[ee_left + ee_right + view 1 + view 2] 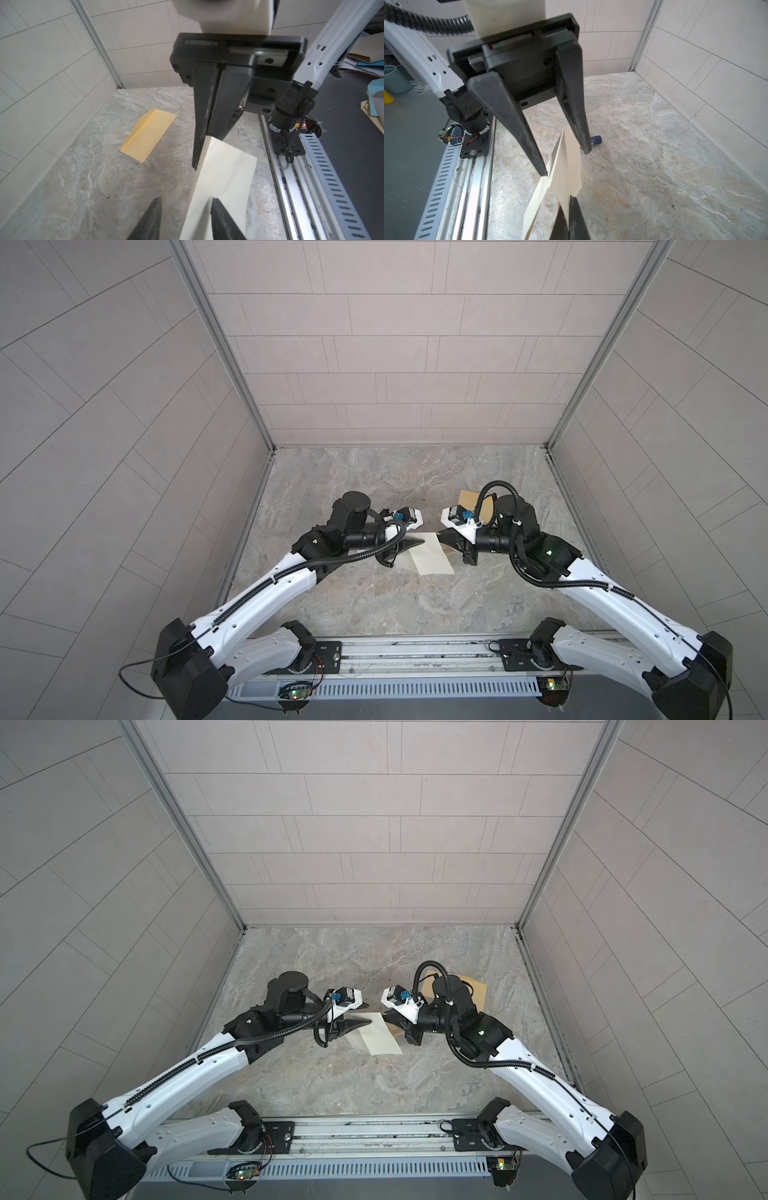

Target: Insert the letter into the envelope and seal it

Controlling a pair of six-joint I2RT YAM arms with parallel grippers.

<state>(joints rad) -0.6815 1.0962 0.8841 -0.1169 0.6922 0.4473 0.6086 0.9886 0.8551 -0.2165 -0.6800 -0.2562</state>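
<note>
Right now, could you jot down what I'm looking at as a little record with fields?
Letter: folded, pinched at one end by the right hand
Left hand: open, straddling the letter's other end
Envelope: flat on the table, flap open, untouched
Also: small dark blue cylinder lying on the table

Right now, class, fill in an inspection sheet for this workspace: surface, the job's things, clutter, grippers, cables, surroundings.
surface: grey marbled table, a few dark specks.
job's things: letter held off the table between the two arms; envelope flat on the table, apart from it, flap looks open.
clutter: small dark blue cylinder lying on the table.
grippers: right gripper shut on the letter; left gripper open, jaws either side of the sheet.
cables: black ribbed hoses along the arms.
surroundings: tiled walls on three sides; metal rail in front.
</note>
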